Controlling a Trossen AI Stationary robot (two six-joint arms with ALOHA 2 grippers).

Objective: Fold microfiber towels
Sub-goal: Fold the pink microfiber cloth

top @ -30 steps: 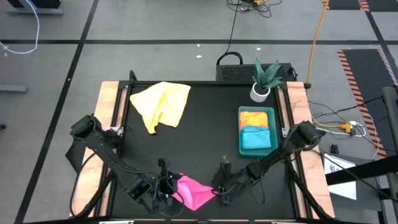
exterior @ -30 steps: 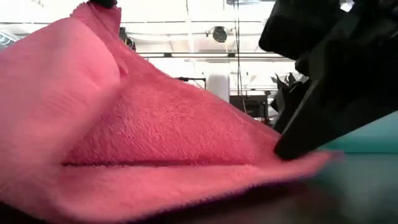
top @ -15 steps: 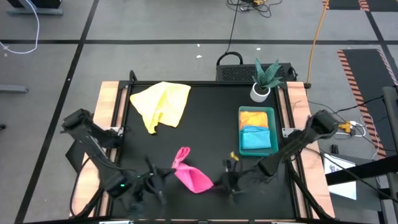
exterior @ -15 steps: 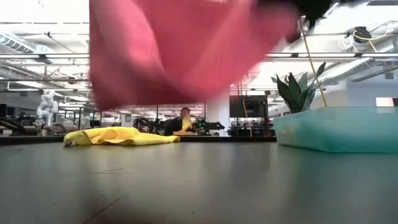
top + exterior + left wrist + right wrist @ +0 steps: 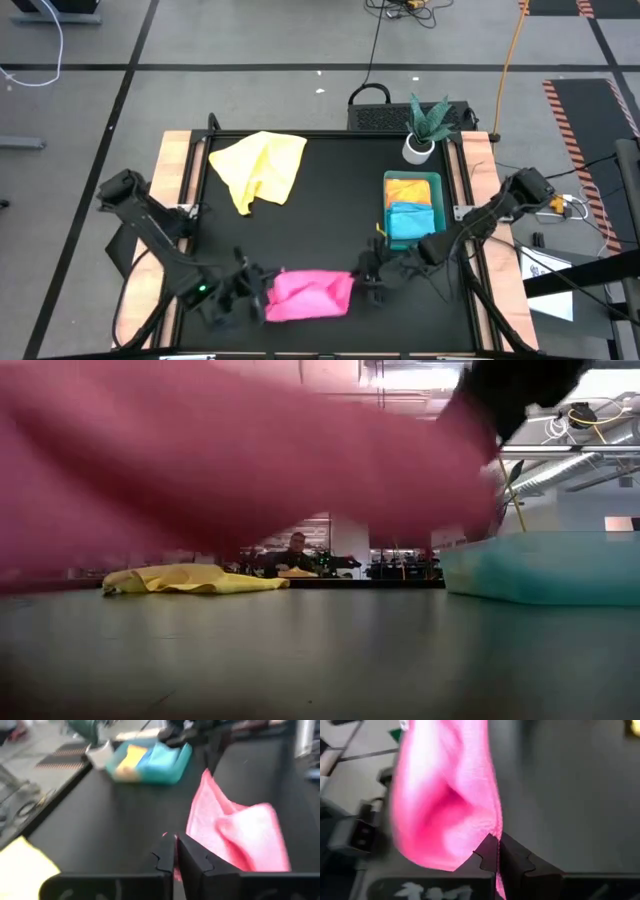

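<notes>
Stretching between the two grippers near the table's front edge, the pink microfiber towel hangs clear of the black tabletop, as the low view shows with open space under the cloth. At its left end the left gripper has its fingers together on a corner of the fabric; the left wrist view shows the dark fingers pinched on the pink edge. At the towel's right end the right gripper is likewise clamped on the cloth, its fingers pressed together over the hem in the right wrist view.

Toward the back left of the table lies a crumpled yellow microfiber towel, well apart from both arms. On the right side sits a green plastic tray, holding a folded yellow cloth and, just in front of it, a folded light blue cloth. Behind the tray stands a small potted plant in a white pot.
</notes>
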